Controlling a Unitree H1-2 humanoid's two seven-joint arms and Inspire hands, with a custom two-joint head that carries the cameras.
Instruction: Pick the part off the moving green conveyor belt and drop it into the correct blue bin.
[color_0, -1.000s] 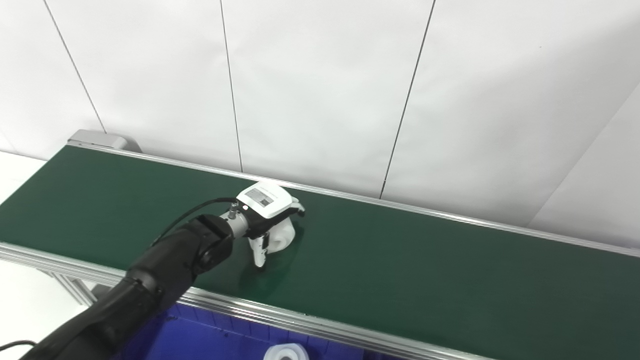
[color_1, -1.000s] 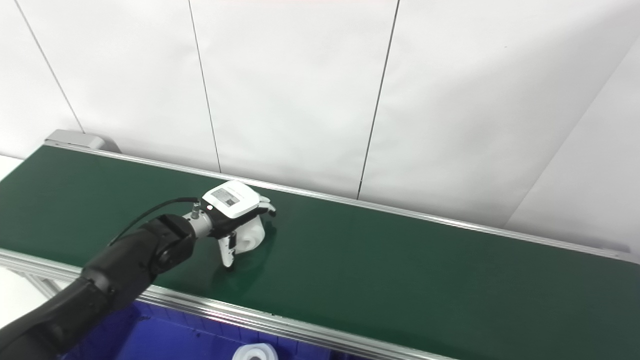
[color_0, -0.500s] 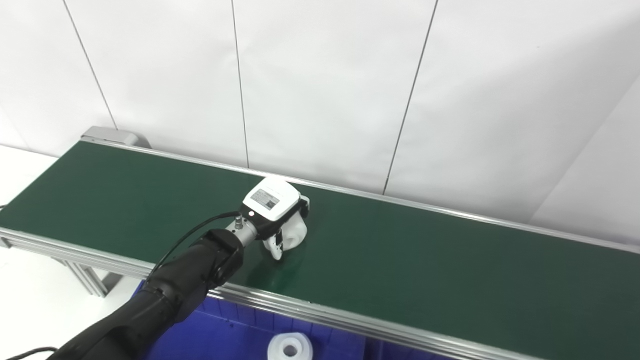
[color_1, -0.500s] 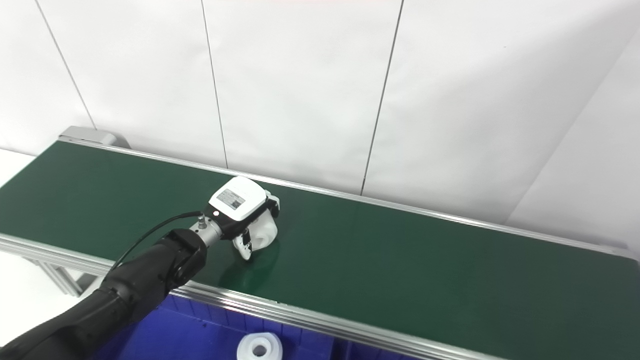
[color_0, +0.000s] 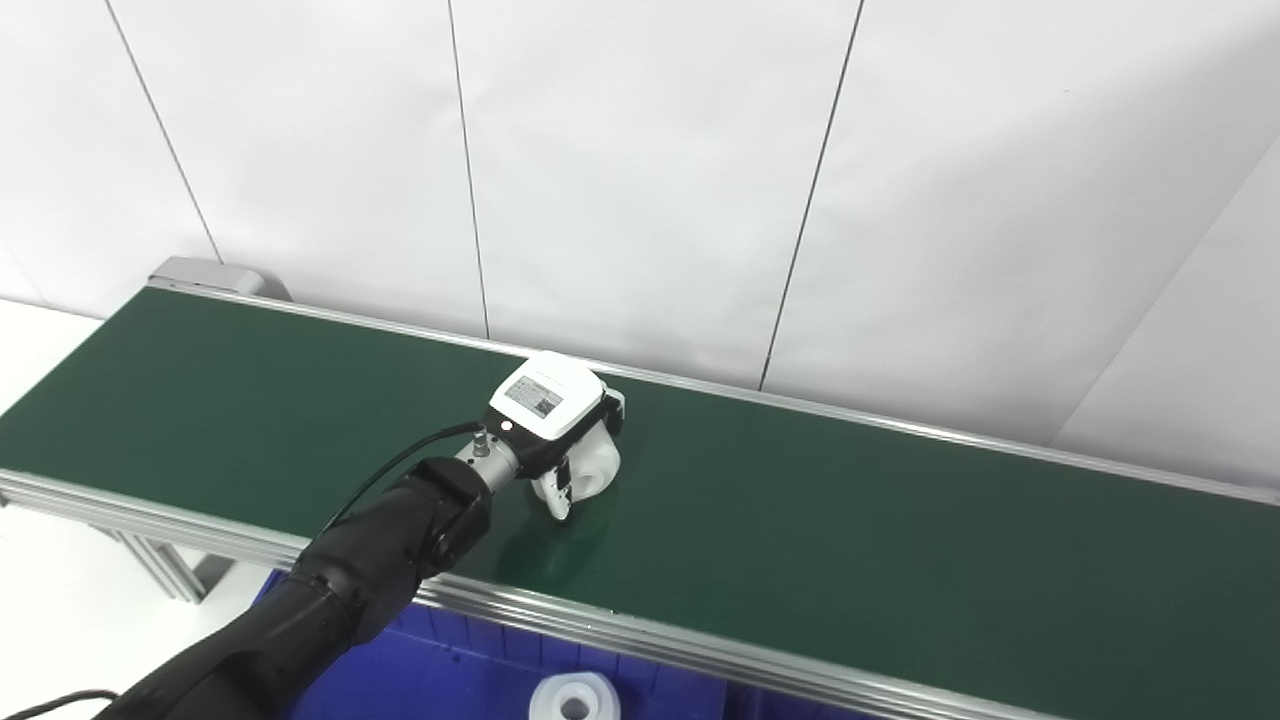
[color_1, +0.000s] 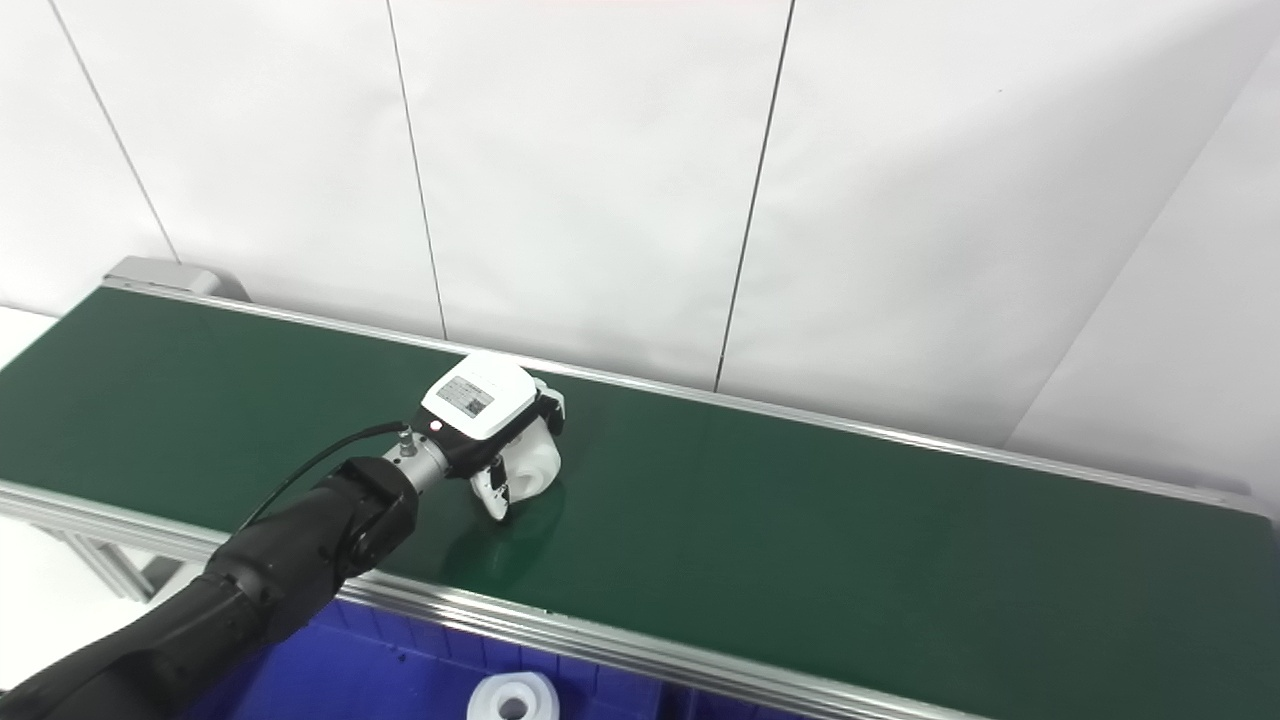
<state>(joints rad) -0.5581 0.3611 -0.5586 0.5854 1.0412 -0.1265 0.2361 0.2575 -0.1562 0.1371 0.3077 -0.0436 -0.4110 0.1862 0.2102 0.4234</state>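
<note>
From the left eye view, the left hand (color_0: 556, 425) is wrapping its fingers around the white spool-shaped part (color_0: 598, 467) on the green conveyor belt (color_0: 900, 560), tighter than a second ago, when the thumb was hanging clear. From the right eye view, the hand is hiding much of the part, and whether it is lifting off the belt is unclear; a second white spool (color_1: 513, 700) in the blue bin (color_1: 340, 675) is getting cut off by the frame edge

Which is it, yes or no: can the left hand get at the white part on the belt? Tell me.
Probably yes. The left hand is already wrapped around the part on the belt, with nothing between them; whether the hold is firm is unclear.
</note>
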